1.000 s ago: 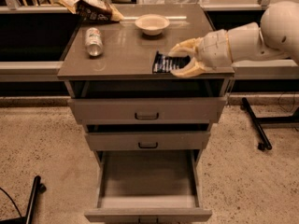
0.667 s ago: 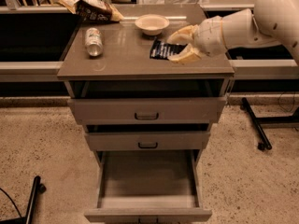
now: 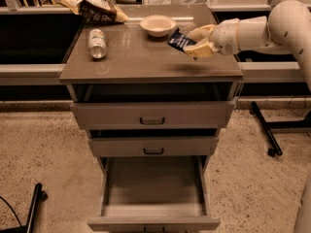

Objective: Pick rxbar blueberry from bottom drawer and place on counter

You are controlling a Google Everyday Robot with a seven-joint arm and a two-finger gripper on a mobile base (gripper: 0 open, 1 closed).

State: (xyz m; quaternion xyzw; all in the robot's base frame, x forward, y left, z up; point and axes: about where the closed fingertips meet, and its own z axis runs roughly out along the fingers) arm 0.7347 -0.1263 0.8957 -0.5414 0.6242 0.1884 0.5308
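Note:
My gripper (image 3: 193,41) reaches in from the right over the right part of the counter (image 3: 141,62). It is shut on the rxbar blueberry (image 3: 179,40), a small dark blue bar with white lettering, held tilted a little above the counter top beside the bowl. The bottom drawer (image 3: 153,205) stands pulled out below, and its inside shows nothing in it.
A white bowl (image 3: 157,24) sits at the counter's back middle. A soda can (image 3: 97,43) lies on its side at the left. A brown-and-yellow snack bag (image 3: 95,9) lies at the back left corner. The two upper drawers (image 3: 152,114) are partly pulled out.
The gripper has lifted the blue bar up and back over the counter, closer to the bowl, and the bar now tilts more.

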